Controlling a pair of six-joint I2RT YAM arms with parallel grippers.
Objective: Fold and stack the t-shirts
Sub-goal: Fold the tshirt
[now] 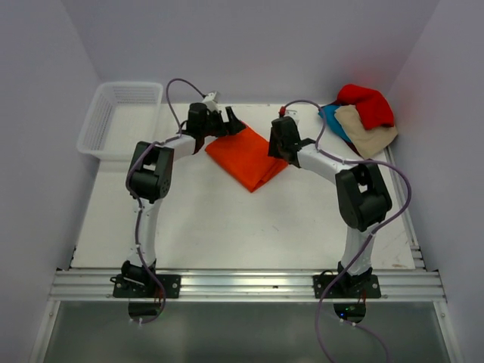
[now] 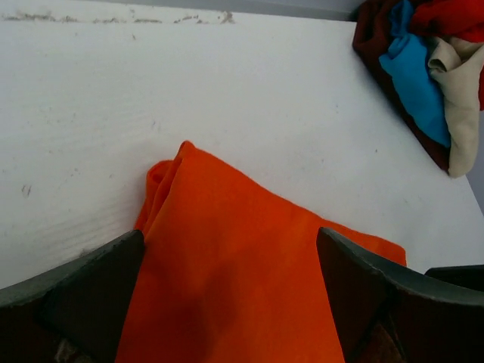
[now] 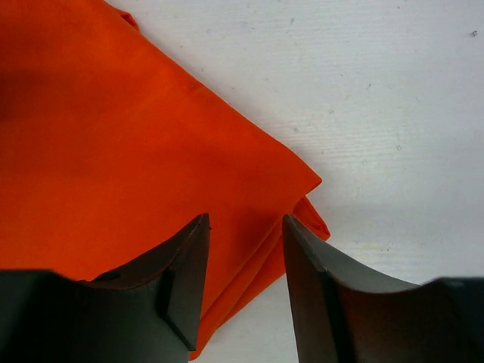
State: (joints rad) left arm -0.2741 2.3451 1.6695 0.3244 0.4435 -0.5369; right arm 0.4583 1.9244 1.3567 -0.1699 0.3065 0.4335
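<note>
The bright orange t-shirt [image 1: 246,157] lies folded flat on the white table, between my two grippers. My left gripper [image 1: 231,121] hovers over its far left edge with jaws wide open and empty; the cloth [image 2: 234,280] fills the gap between the fingers [image 2: 83,295]. My right gripper [image 1: 281,142] is over the shirt's right corner, open and empty, with the folded edge [image 3: 113,144] showing between its fingers [image 3: 178,272]. The red [image 1: 367,104], beige [image 1: 368,132] and teal-blue [image 1: 335,121] shirts lie in a heap at the back right, also in the left wrist view [image 2: 423,83].
A white plastic mesh basket [image 1: 121,117] stands at the table's back left corner. Walls close in on the left, back and right. The aluminium rail [image 1: 242,286] with both arm bases runs along the near edge.
</note>
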